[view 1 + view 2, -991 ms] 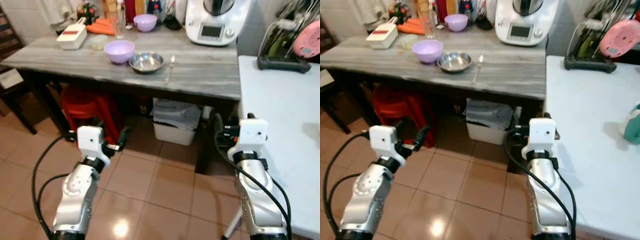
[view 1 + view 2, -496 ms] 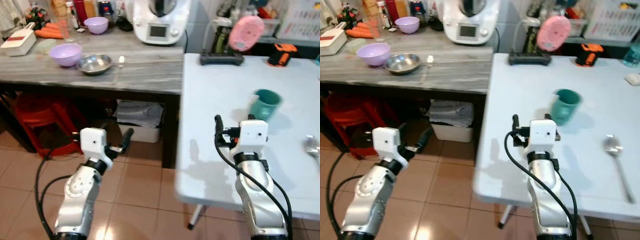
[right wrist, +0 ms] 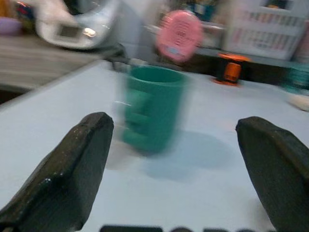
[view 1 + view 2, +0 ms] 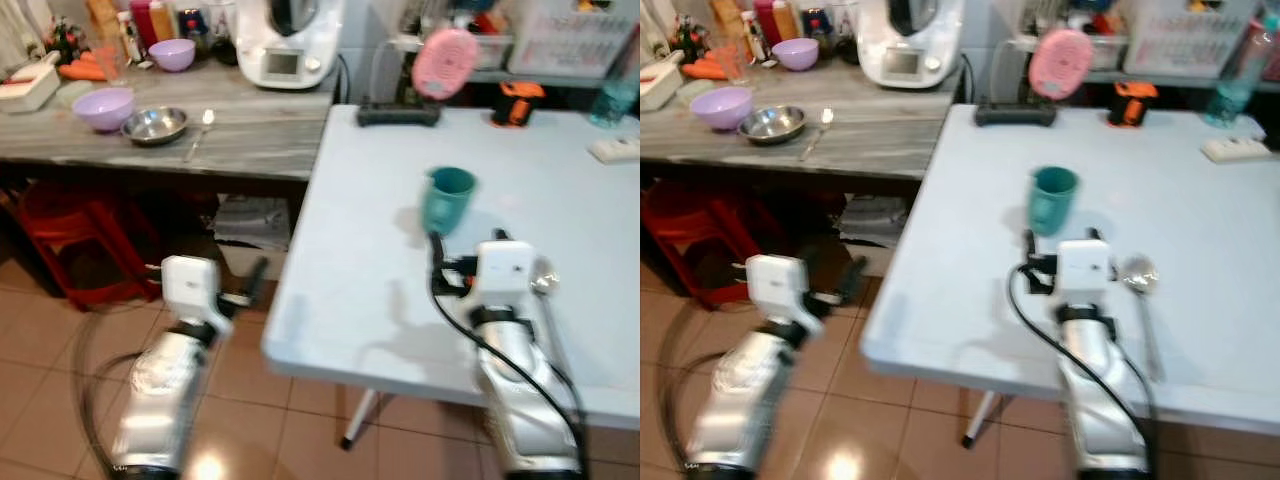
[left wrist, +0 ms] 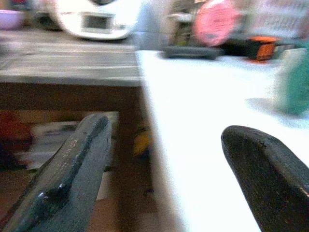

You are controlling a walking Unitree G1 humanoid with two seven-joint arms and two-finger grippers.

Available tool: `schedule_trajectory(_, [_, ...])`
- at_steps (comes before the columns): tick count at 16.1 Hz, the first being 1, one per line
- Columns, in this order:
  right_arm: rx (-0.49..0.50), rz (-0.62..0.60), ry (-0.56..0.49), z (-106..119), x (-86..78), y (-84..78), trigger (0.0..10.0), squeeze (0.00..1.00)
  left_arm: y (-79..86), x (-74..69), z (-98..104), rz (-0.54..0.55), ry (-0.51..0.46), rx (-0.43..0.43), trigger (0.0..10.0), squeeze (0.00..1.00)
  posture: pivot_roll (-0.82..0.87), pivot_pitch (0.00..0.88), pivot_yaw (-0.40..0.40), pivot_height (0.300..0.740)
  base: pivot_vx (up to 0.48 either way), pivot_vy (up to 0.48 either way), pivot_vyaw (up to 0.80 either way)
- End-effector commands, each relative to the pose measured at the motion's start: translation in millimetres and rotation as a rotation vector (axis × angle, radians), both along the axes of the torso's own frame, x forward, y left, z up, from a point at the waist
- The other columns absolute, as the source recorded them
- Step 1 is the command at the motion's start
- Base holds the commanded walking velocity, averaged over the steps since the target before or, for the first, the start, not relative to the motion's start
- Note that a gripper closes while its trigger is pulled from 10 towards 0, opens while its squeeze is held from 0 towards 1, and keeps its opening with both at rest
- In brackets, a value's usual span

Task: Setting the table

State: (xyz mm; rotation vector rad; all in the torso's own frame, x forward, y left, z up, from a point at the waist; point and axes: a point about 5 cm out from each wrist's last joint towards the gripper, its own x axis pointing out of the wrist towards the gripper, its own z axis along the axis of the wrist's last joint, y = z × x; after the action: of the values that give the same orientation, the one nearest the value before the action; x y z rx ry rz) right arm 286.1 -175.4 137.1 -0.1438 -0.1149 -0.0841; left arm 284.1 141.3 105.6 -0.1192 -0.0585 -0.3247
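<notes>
Right wrist view: cup (image 3: 153, 107) upright, centre frame, dead ahead between spread fingers (image 3: 72, 176)
Nearer arm: right
Left gripper (image 5: 164, 174): spread, empty

The two eye views looked forward and down from the head, taking in the white table (image 4: 560, 190) at right of frame and the grey counter (image 4: 250, 140) at upper left, with both silver arms at the bottom edge. The pair overlapped almost wholly, the right eye's scene sitting slightly further left.

The left wrist view looked low and level along its fingers (image 5: 72, 179) at the white table's near edge, close by. The right wrist view sat just above the tabletop, facing the green cup (image 3: 152, 108) at close range; the eye views shared that cup.
</notes>
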Motion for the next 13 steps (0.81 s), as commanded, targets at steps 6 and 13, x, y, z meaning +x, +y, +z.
schedule_trajectory(6, [0.028, 0.019, -0.022, 5.0, 1.6, 5.9, 10.0, 0.0, 7.6, 0.4, 1.5, 0.009, -0.002, 0.027, 10.0, 0.0, -0.04, 0.047, 0.039, 0.74, 0.0, -0.353, 0.0])
schedule_trajectory(13, [0.063, 0.057, 0.075, -5.5, 9.3, 4.8, 10.0, 0.0, -0.5, -10.8, -0.7, -0.258, -0.031, 0.13, 10.0, 0.0, -0.04, 0.05, 0.035, 0.74, 0.0, 0.0, 0.0])
